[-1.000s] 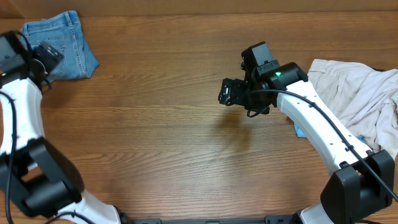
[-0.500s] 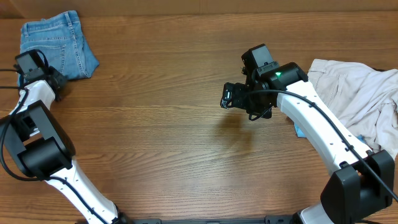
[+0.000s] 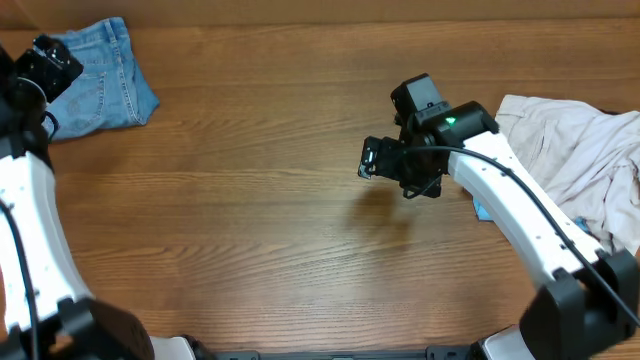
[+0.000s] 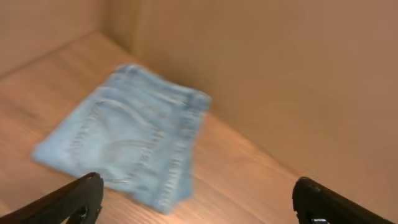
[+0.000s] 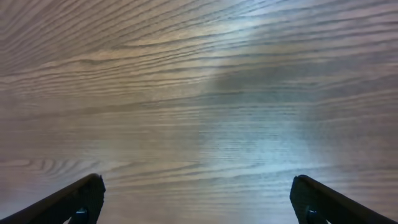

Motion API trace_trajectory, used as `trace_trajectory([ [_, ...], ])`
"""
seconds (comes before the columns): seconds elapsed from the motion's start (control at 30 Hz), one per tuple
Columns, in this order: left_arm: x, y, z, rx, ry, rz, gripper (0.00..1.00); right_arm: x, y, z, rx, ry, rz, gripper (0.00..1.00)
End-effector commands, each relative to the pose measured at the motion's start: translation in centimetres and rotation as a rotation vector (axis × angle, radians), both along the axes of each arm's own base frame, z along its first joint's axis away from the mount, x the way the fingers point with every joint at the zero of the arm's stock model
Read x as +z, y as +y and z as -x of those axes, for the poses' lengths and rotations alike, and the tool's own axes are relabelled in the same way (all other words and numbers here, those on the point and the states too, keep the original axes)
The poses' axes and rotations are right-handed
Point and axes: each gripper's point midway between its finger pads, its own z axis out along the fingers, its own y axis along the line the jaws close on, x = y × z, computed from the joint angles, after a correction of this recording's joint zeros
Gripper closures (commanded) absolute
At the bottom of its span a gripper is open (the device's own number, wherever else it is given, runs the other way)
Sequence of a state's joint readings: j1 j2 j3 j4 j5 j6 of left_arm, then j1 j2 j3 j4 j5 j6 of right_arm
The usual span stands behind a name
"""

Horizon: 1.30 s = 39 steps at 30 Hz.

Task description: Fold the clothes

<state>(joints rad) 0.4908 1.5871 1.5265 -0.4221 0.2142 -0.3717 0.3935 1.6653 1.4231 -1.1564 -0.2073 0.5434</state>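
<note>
The light blue jeans [image 3: 105, 82] lie folded in a small square at the table's far left corner; they also show in the left wrist view [image 4: 134, 140], blurred, with a pocket seam facing up. My left gripper [image 4: 196, 202] is open and empty, high above the table and well apart from the jeans; in the overhead view its wrist [image 3: 50, 65] sits at the jeans' left edge. My right gripper [image 3: 372, 158] hovers over bare wood at mid-table, open and empty, with only tabletop between its fingers [image 5: 196, 199].
A heap of beige trousers [image 3: 570, 150] lies at the right edge, with a bit of bright blue cloth [image 3: 482, 211] under the right arm. A brown wall [image 4: 280, 74] rises right behind the jeans.
My left arm has swung up and back toward the far left corner, its wrist now at the jeans' left edge. The right arm drifted slightly right. The jeans have not moved.
</note>
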Motion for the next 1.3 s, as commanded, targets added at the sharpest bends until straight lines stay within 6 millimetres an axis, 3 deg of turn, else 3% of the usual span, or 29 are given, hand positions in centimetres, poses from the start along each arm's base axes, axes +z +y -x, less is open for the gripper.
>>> trace_trajectory([
  [0.0, 8.6, -8.9, 3.7, -0.325, -0.206, 0.113, 0.00, 6.3, -0.5, 1.4, -0.007, -0.164, -0.067, 0.00],
  [0.03, 10.7, -11.5, 5.8, -0.418, -0.244, 0.133, 0.00, 9.0, -0.9, 2.4, -0.007, -0.240, -0.099, 0.00],
  [0.1, 11.9, -14.5, 9.9, -0.464, -0.229, 0.159, 0.00, 12.5, -1.6, 4.0, -0.013, -0.343, -0.145, 0.00],
  [0.27, 14.7, -20.4, 19.1, -0.625, -0.278, -0.075, 0.00, 17.5, -3.3, 8.0, -0.033, -0.495, -0.218, 0.00],
  [0.33, 15.3, -23.8, 23.1, -0.746, -0.323, -0.142, 0.00, 18.2, -4.6, 9.5, -0.098, -0.509, -0.220, 0.00],
  [0.43, 14.9, -27.5, 26.9, -0.927, -0.364, -0.153, 0.00, 18.0, -7.8, 11.4, -0.237, -0.508, -0.146, 0.00],
  [0.53, 13.2, -29.1, 28.9, -1.016, -0.339, -0.155, 0.00, 18.6, -9.3, 14.2, -0.261, -0.542, -0.150, 0.00],
  [0.67, 11.7, -32.0, 32.0, -1.252, -0.430, -0.182, 0.00, 17.9, -11.4, 17.9, -0.281, -0.534, -0.124, 0.00],
  [0.73, 10.3, -32.6, 32.7, -1.310, -0.462, -0.117, 0.00, 17.6, -12.4, 19.2, -0.347, -0.530, -0.130, 0.00],
  [0.83, 7.5, -32.4, 31.9, -1.335, -0.481, -0.025, 0.00, 17.4, -13.6, 20.3, -0.404, -0.583, -0.147, 0.00],
  [0.97, 4.5, -31.3, 29.9, -1.334, -0.482, 0.027, 0.00, 17.8, -14.2, 19.8, -0.430, -0.624, -0.130, 0.00],
  [1.03, 4.1, -31.1, 29.3, -1.333, -0.476, 0.026, 0.00, 18.2, -14.1, 19.6, -0.431, -0.640, -0.141, 0.00],
  [1.27, 0.4, -29.7, 28.2, -1.280, -0.261, -0.080, 0.00, 18.1, -14.1, 19.6, -0.430, -0.640, -0.142, 0.00],
])
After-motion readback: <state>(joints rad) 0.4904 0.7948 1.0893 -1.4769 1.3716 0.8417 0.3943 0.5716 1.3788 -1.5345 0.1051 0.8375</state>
